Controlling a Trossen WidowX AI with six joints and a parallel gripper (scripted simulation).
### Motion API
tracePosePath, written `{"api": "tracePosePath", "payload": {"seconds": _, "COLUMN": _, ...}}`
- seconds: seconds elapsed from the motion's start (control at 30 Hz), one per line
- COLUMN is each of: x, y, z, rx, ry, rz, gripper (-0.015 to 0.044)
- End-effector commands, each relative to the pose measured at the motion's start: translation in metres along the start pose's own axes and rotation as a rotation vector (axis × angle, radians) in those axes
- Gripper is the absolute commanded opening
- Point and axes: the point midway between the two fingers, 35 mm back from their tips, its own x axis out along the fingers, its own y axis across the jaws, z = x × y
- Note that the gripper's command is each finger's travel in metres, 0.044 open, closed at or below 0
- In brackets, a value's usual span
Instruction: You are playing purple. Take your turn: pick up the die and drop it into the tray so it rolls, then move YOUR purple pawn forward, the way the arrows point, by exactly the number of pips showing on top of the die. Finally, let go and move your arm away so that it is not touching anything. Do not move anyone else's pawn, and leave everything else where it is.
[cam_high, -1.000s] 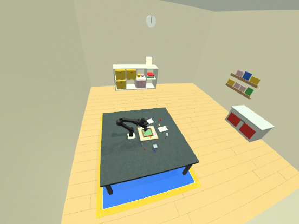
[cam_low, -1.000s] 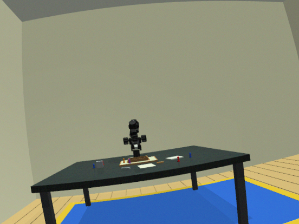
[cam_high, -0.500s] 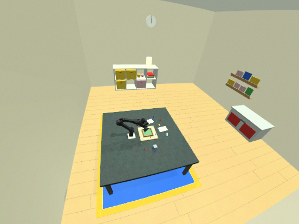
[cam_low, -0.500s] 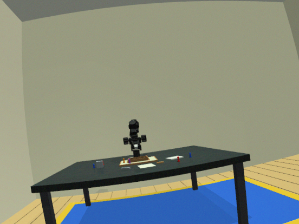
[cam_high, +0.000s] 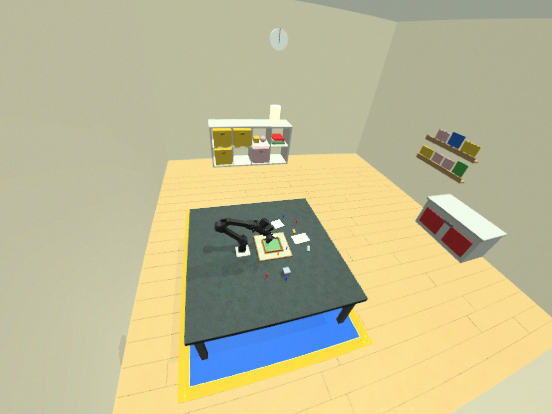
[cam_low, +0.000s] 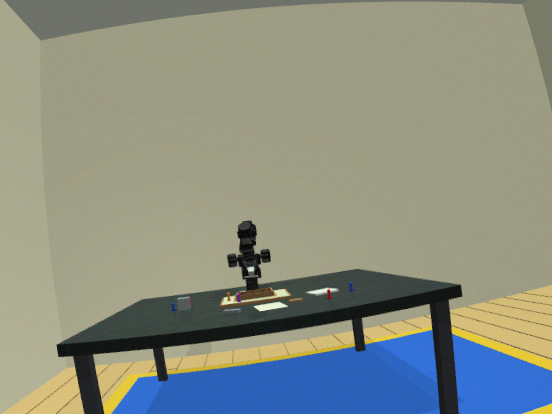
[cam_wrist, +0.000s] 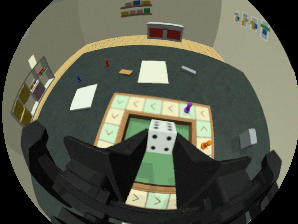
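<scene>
The hand (cam_wrist: 161, 152) grips the white die (cam_wrist: 160, 137) between its two dark fingers, holding it above the green tray (cam_wrist: 154, 163) at the centre of the game board (cam_wrist: 115, 116). In the wrist view the die face turned toward the camera appears to carry several dark pips, though their exact count is hard to read. The board is framed by pale squares marked with arrows. The purple pawn (cam_wrist: 189, 106) stands upright on the board's far row of squares, toward its right end; an orange pawn (cam_wrist: 206, 143) stands on the right-hand column of squares. In the exterior view the arm (cam_low: 248, 255) rises behind the board (cam_low: 256, 296) with the hand pointing down over it, and the purple pawn (cam_low: 239, 297) and orange pawn (cam_low: 229, 296) stand near the board's left end. On the dark table (cam_low: 390, 290) lie white sheets (cam_wrist: 153, 71), a red pawn (cam_low: 329, 294), a blue pawn (cam_low: 351, 287) and a small grey box (cam_low: 184, 303) with another blue pawn (cam_low: 173, 306) just beside it
</scene>
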Motion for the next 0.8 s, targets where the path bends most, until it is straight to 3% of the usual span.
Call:
{"api": "tracePosePath", "payload": {"seconds": 0.0, "x": 0.0005, "y": 0.0006, "z": -0.0022, "rx": -0.005, "ry": 0.006, "rz": 0.004, "gripper": 0.0000}}
{"api": "tracePosePath", "payload": {"seconds": 0.47, "x": 0.0000, "y": 0.0000, "z": 0.0000, "rx": 0.000, "ry": 0.000, "rz": 0.000, "gripper": 0.0000}}
{"api": "tracePosePath", "payload": {"seconds": 0.77, "x": -0.0010, "y": 0.0000, "z": 0.0013, "rx": 0.000, "ry": 0.000, "rz": 0.000, "gripper": 0.0236}}
